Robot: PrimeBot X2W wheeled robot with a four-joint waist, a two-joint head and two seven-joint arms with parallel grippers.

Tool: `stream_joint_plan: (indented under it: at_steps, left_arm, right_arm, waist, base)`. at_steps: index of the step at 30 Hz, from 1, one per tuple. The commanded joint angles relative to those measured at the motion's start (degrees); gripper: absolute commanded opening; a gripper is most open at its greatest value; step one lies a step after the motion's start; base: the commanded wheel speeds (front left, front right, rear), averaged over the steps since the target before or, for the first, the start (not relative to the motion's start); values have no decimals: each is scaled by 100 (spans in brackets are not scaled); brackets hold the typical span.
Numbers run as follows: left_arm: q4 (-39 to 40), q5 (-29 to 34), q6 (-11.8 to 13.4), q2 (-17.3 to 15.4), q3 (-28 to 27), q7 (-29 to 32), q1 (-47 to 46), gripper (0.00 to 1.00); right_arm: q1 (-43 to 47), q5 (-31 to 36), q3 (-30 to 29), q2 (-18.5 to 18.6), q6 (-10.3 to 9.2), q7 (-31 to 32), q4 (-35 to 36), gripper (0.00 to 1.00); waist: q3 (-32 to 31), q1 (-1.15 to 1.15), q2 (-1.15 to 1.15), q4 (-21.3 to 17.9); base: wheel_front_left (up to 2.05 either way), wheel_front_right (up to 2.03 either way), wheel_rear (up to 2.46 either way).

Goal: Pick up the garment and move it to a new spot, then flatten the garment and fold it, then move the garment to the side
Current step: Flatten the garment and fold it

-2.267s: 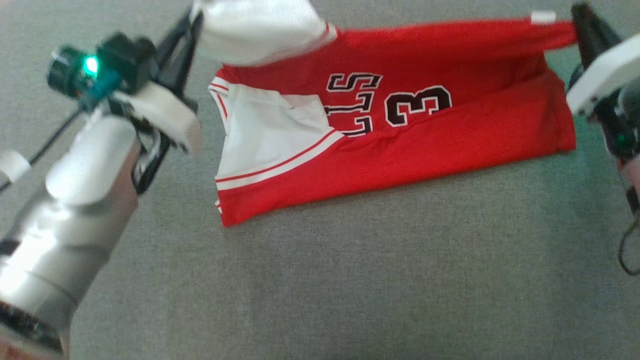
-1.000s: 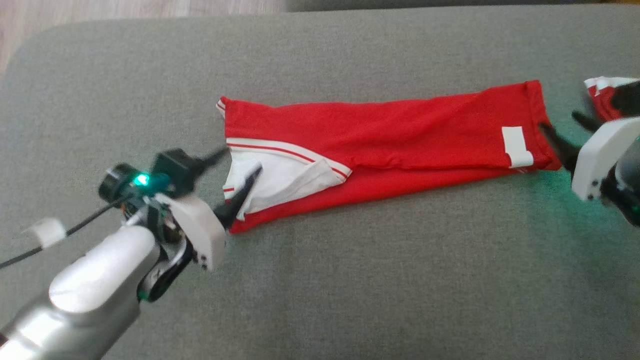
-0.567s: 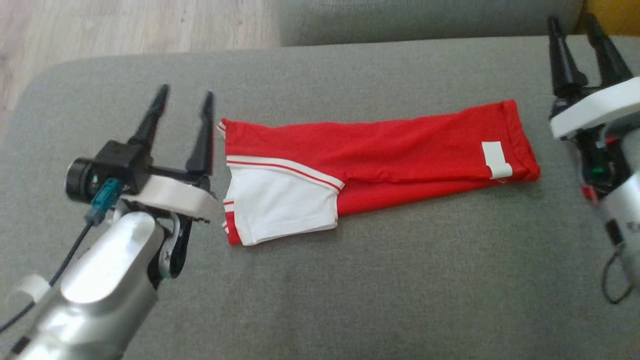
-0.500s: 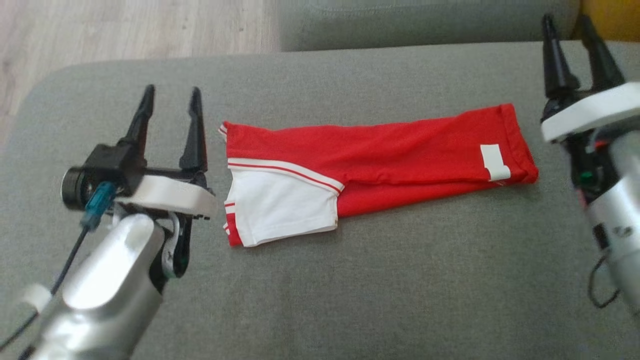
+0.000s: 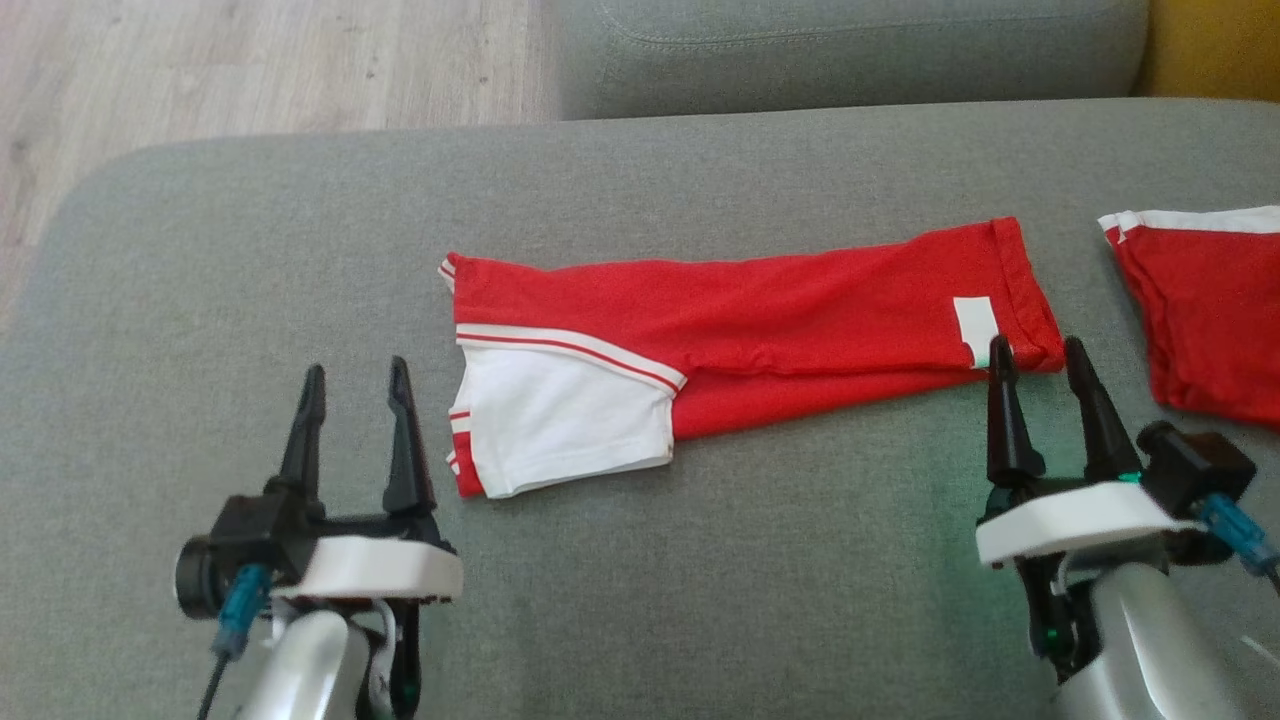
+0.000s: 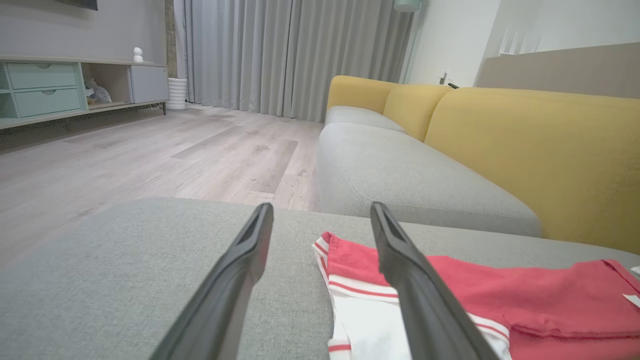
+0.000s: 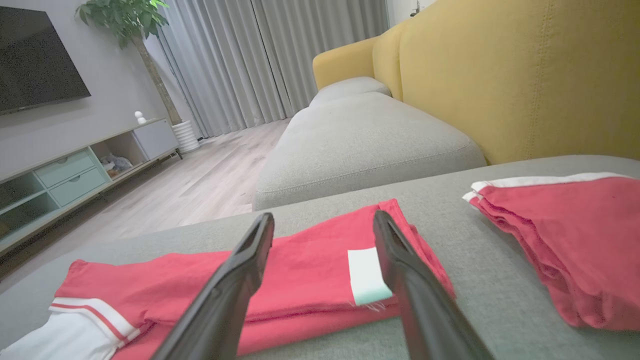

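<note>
In the head view, the garment (image 5: 760,320) lies flat on the grey cushion (image 5: 640,600) as a long folded strip. Its white sleeve (image 5: 560,420) is at the left end and a white label (image 5: 975,330) is near the right end. The left jaws stand wide and empty, near the sleeve end but apart from it. The right jaws stand wide too, with nothing between them. Their tips are at the near corner of the right end, and we cannot tell if they touch the cloth. A second red garment (image 5: 1210,320) lies apart on the right.

In the left wrist view, the striped shoulder edge (image 6: 360,290) lies just past the wide jaws. Far behind, a sideboard (image 6: 45,90) has drawers and an open niche. What is inside the niche is too small to tell.

In the right wrist view, the label appears between the two open fingers (image 7: 235,285), beside the hem.

We judge the cloth to be light, thin and limp. Lifted at one point, it will probably sag and the fold will open. We think it is better to pinch all layers at both ends together, at the hem corner and at the sleeve edge, and to keep the strip taut while moving it aside.
</note>
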State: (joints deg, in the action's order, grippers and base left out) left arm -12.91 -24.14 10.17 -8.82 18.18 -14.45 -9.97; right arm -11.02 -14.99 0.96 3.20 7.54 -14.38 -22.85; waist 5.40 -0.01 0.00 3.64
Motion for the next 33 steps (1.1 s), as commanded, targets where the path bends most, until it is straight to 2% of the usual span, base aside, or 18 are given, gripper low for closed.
stream_joint_plan:
  at_steps: [1, 3, 4, 7, 9, 14, 24, 28, 33]
  left_arm:
    - [109, 165, -122, 53, -330, -54, -120, 100]
    - [34, 336, -284, 160, -470, -54, -45, 100]
    - [34, 336, -284, 160, -470, -54, -45, 100]
    - [-44, 659, -562, 316, -651, -54, -93, 100]
    - [-71, 756, -622, 340, -657, -54, -130, 100]
    - [-160, 992, -826, 474, -735, -54, -318, 100]
    - [-188, 1065, -994, 586, -784, -54, -627, 100]
    - [-215, 983, -1004, 591, -767, -54, -706, 100]
    - [-220, 926, -967, 592, -705, -54, -759, 100]
  right_arm:
    - [-166, -72, 188, -27, -5, -61, 285, 100]
    - [-80, -192, 259, -29, -5, -61, 338, 100]
    - [-80, -192, 259, -29, -5, -61, 338, 100]
    - [-98, -216, 243, -31, -5, -62, 394, 100]
    - [-135, -182, 208, -31, -5, -62, 386, 100]
    - [-501, 404, -192, -31, -5, -62, -26, 100]
    - [-1755, 1345, -1938, -32, -5, 416, -1431, 100]
    - [-2029, 1636, -2255, -32, -5, 611, -2008, 100]
    - [-2219, 1874, -2305, -32, -5, 764, -2660, 100]
  waist:
    - [21, 1, 0, -2]
    - [51, 1, 0, -7]
    - [51, 1, 0, -7]
    - [173, 1, 0, 27]
    - [207, 1, 0, 42]
    - [414, 1, 0, 119]
    - [997, 1, 0, 370]
    - [1123, 1, 0, 443]
    - [1154, 1, 0, 483]
  base:
    - [0, 0, 0]
    - [0, 0, 0]
    - [0, 0, 0]
    - [0, 0, 0]
    - [0, 0, 0]
    - [0, 0, 0]
    - [0, 0, 0]
    - [0, 0, 0]
    - [0, 0, 0]
